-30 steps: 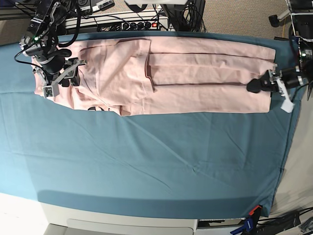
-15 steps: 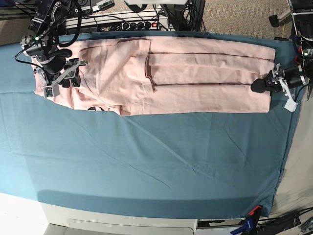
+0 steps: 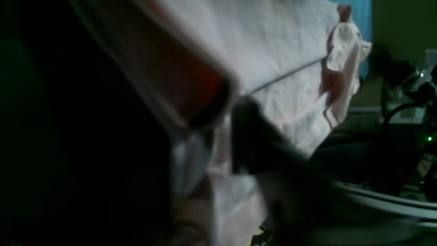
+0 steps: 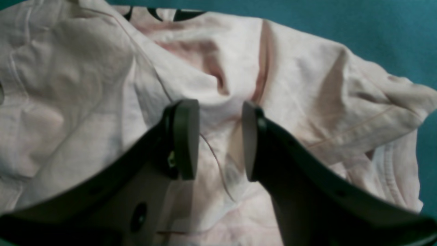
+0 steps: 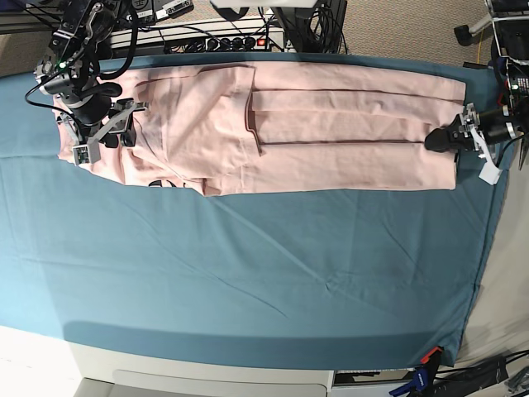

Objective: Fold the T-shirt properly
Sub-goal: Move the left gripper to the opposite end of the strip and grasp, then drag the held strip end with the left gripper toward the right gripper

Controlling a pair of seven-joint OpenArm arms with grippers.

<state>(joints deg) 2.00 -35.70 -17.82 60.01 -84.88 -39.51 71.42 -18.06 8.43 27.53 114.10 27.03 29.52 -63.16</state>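
Gripper check first: on the scene's right, my left gripper (image 5: 442, 139) looks clamped on the hem end of the pale pink short-sleeved cotton T-shirt (image 5: 331, 124). In the left wrist view pink cloth fills the space at its dark finger (image 3: 252, 143), though that picture is dim and blurred, so I judge the pinch rather than see it cleanly. My right gripper (image 4: 220, 133) sits at the far-left end with its jaws standing apart over the shirt and no cloth squeezed between the two pads; I cannot tell whether they touch it.

Where the shirt lies: along the far edge of the worktop, on the teal table cloth (image 5: 264, 273). Its long axis runs left to right, already folded lengthwise into a narrow band, with the creases running the same way. The neck and sleeve end points left, under my right arm, where a bit of black lettering (image 4: 164, 13) peeks out at the cloth's edge. The hem points right, at my left arm.

So each arm has its own end, and the shirt lies between the two grippers. My guess is that the coming fold goes along that axis, hem carried leftward toward the neck, which makes the left arm the mover.
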